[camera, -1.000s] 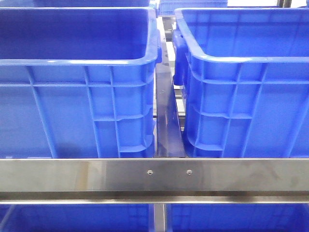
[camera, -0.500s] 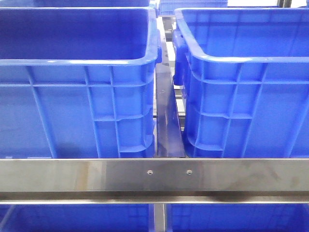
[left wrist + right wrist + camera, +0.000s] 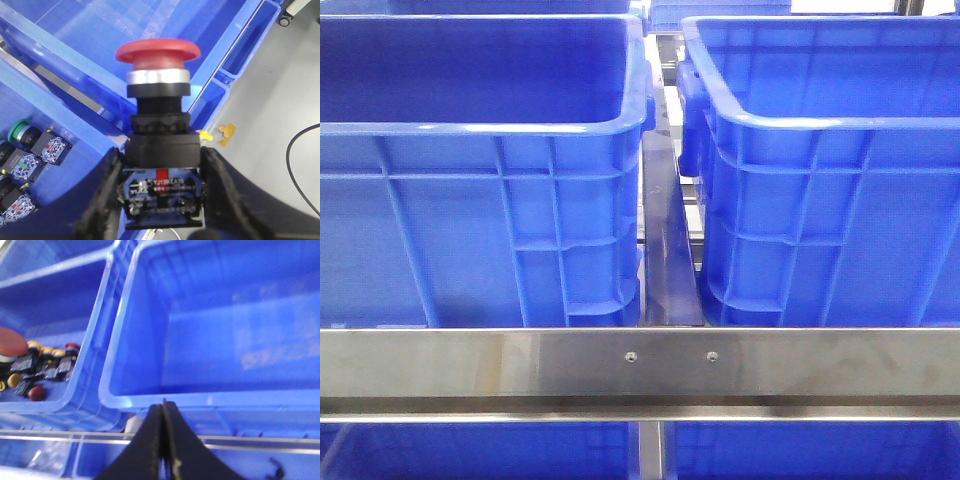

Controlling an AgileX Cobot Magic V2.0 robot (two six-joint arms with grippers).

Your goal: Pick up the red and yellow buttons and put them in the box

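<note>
- A steel crossbar (image 3: 640, 365) with two screws runs across the front.
- A black cable (image 3: 300, 165) curves over grey floor.
- A green-capped switch (image 3: 19, 129) lies in a bin.

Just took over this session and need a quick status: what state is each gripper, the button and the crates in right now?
Left gripper: shut on the red button, gripping its black body.
Red button: held, mushroom cap pointing away from the fingers.
Right gripper: shut, empty.
Near blue crate: open-topped, nothing visible inside.
Neighbouring crate: holds loose red and yellow buttons.
Green button: lying in a crate beside contact blocks.
</note>
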